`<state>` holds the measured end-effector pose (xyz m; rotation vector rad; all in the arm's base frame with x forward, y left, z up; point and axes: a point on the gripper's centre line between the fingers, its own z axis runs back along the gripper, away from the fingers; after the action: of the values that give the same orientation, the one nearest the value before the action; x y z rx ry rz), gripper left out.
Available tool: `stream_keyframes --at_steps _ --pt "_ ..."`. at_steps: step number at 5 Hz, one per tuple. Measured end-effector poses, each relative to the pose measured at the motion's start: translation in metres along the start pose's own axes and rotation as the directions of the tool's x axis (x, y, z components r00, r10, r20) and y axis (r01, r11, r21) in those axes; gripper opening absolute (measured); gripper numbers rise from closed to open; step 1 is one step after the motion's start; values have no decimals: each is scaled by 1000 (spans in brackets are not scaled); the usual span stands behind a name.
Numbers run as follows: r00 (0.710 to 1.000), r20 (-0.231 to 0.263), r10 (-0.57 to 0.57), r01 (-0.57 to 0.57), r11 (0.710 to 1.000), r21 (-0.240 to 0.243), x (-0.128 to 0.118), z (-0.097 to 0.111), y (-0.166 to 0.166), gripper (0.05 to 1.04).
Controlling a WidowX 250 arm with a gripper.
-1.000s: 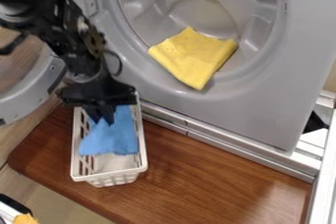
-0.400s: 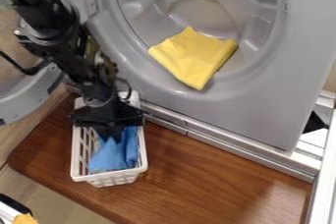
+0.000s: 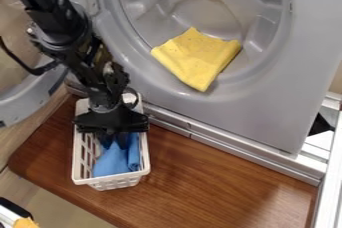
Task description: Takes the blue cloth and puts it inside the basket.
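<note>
The blue cloth (image 3: 112,162) is held within the walls of the basket (image 3: 107,178), bunched below the claw (image 3: 115,143), with one fold laid along a long side. The basket is set upright on the desk (image 3: 214,172), beside the grey machine (image 3: 267,102). The claw is hung low over the basket's far half, right at the cloth's upper end; how far it is opened cannot be told, nor can it be made out whether the cloth is gripped or only touched.

The step in hand is judged to be the release, with the task close to done. Before the cloth is let go, its whole upper end should be kept below the rim, so that no corner is left draped over a wall. The claw is best opened only modestly, since little room is given between the long sides and the light-looking basket could be nudged. It should then be lifted straight up and slowly, and a check made that no fold is snagged and drawn out with it. Sideways motion should be saved until the rim has been cleared. The yellow cloth (image 3: 197,57) in the machine should be left alone.
</note>
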<state>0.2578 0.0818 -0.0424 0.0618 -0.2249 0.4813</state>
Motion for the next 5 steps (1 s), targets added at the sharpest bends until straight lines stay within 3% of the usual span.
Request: stream_keyframes --at_steps 1,2,4,5 --pt "1000 -15 -27 28 999 31 -1 1 -2 769" --pt "1000 -1 -24 24 999 26 3 9 -2 998" --pt "999 7 -39 39 999 20 15 55 -3 1000" --pt "999 46 -20 20 1000 0 21 78 -3 1000"
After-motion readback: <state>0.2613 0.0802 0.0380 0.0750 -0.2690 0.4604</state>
